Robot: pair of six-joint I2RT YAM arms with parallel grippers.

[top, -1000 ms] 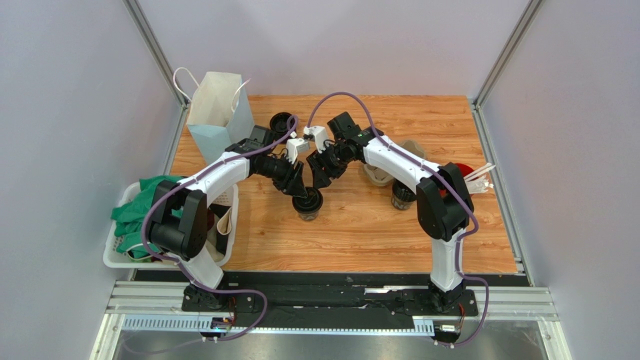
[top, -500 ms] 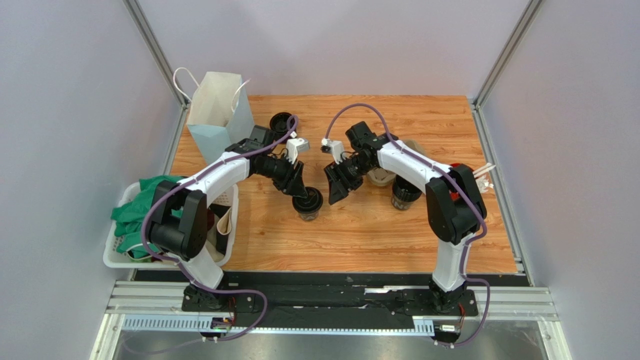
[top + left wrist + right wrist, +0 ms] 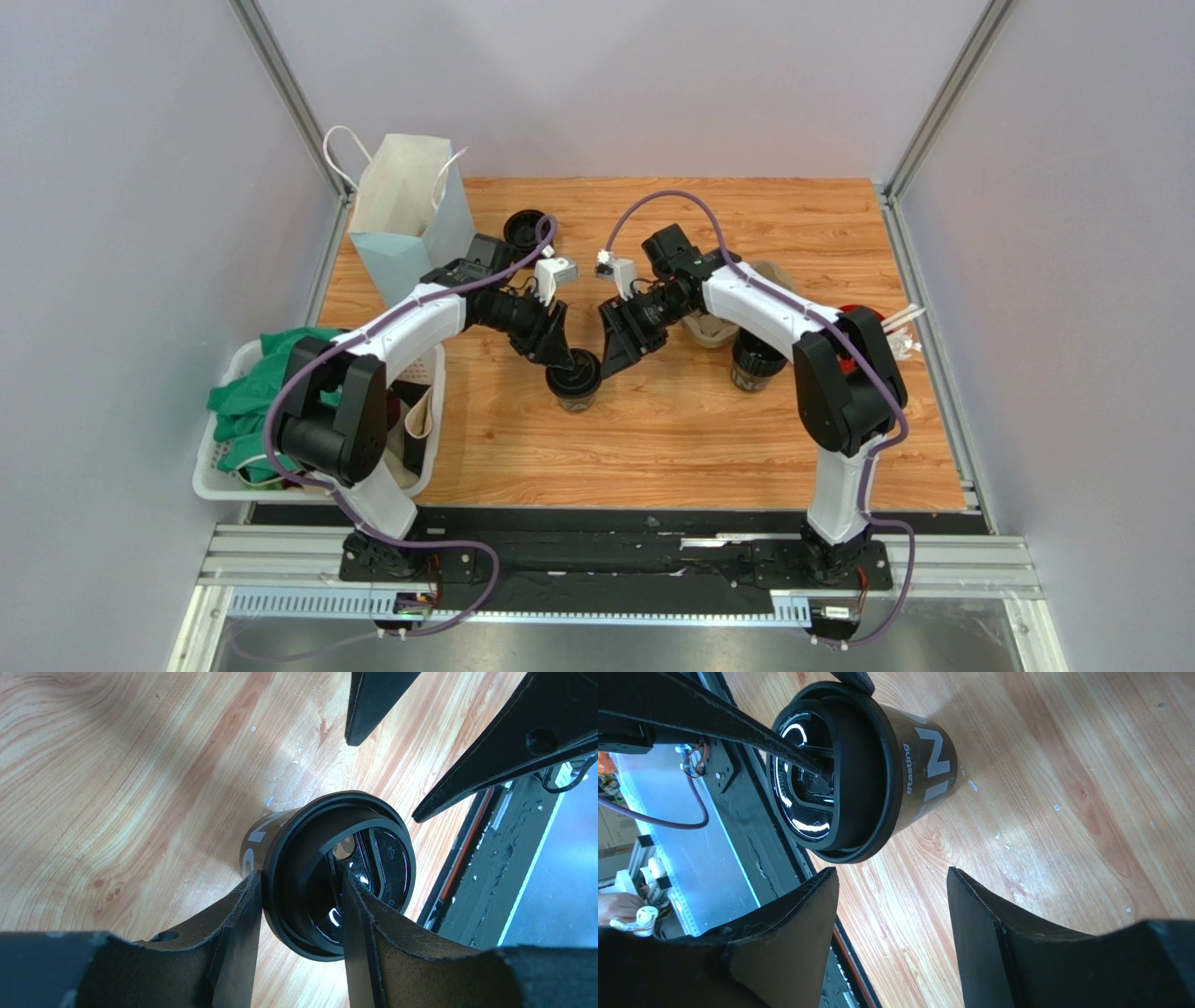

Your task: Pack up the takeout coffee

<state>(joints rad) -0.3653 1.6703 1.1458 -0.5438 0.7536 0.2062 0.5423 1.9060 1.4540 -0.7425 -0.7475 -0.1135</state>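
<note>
Your left hand (image 3: 300, 882) pinches the rim of the black coffee cup (image 3: 302, 840), which stands on the desk (image 3: 126, 791). Your right hand (image 3: 889, 873) hangs open just beside it, empty.

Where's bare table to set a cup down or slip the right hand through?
Bare wood: the near strip in front of the takeout coffee, and the far right corner. Crowded: mid-table, where left hand and right hand meet at the coffee, and the right edge by the red cup.
</note>
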